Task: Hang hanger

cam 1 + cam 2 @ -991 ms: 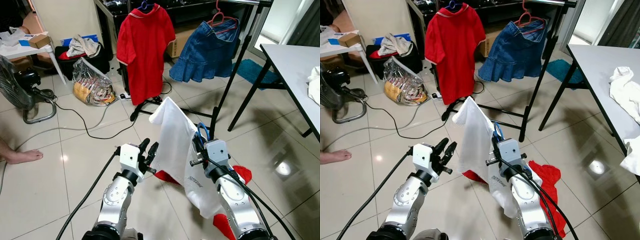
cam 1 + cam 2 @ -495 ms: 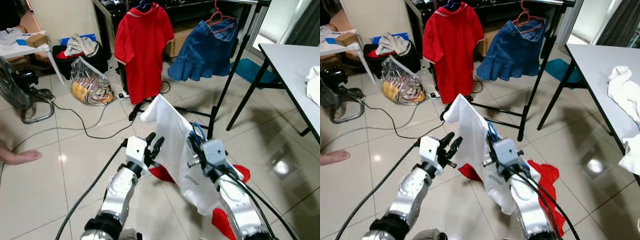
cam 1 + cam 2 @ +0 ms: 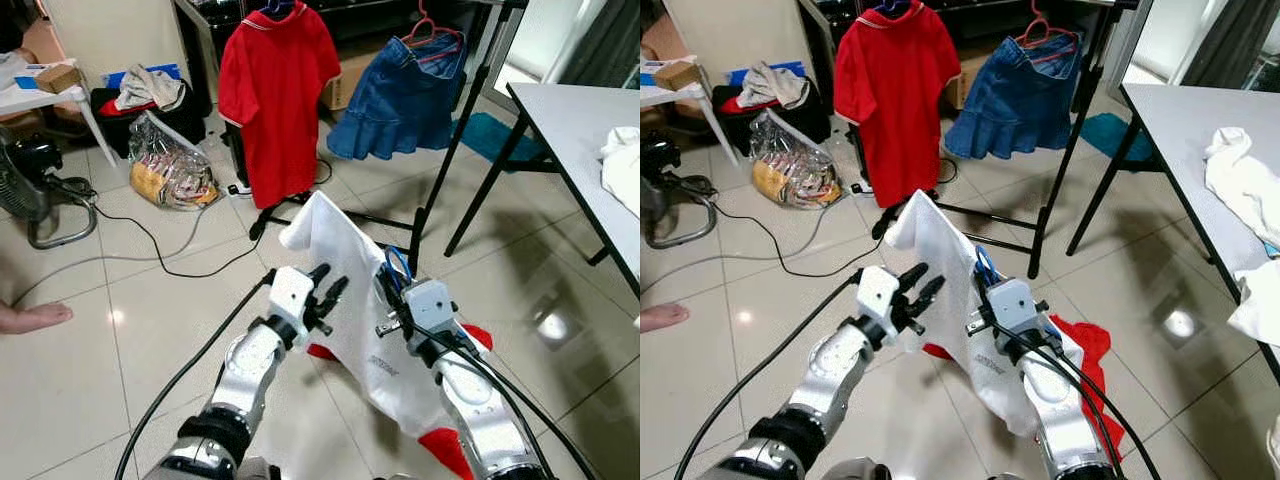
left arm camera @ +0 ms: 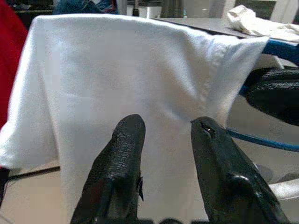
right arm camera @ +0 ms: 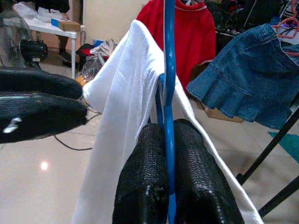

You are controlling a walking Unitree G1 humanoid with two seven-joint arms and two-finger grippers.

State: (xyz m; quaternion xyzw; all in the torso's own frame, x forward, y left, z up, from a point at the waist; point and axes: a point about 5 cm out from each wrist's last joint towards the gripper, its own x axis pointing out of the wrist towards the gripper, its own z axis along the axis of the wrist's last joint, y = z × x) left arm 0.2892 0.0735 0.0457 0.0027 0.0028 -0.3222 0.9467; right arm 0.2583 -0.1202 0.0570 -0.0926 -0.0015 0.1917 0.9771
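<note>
White cloth is the first thing you see from the head camera: a white shirt [image 3: 345, 300] draped over a blue hanger [image 3: 398, 268]. The right gripper [image 3: 392, 298] holds that hanger low in front of the robot, above the shiny floor [image 3: 130, 330]. The left gripper [image 3: 325, 285] has moved in closer than it was a second ago. It is now right beside the shirt's side, maybe touching it. The whole picture has also slid a little, so the robot seems to have turned slightly to the right, no nearer the clothes rack [image 3: 455, 130]. A red shirt [image 3: 270, 90] and a blue skirt [image 3: 400, 95] already hang there. A red cloth [image 3: 470, 345] lies on the floor under the white shirt.

From the left wrist, the two black fingers [image 4: 124, 154] are spread apart with nothing between them. The white shirt hangs just past them.

From the right wrist, the black fingers [image 5: 149, 177] are squeezed tight on the blue hanger's thin bar.

I think the left gripper is coming to steady the shirt. The hanger is not on the rack yet, which is well apart from it.
</note>
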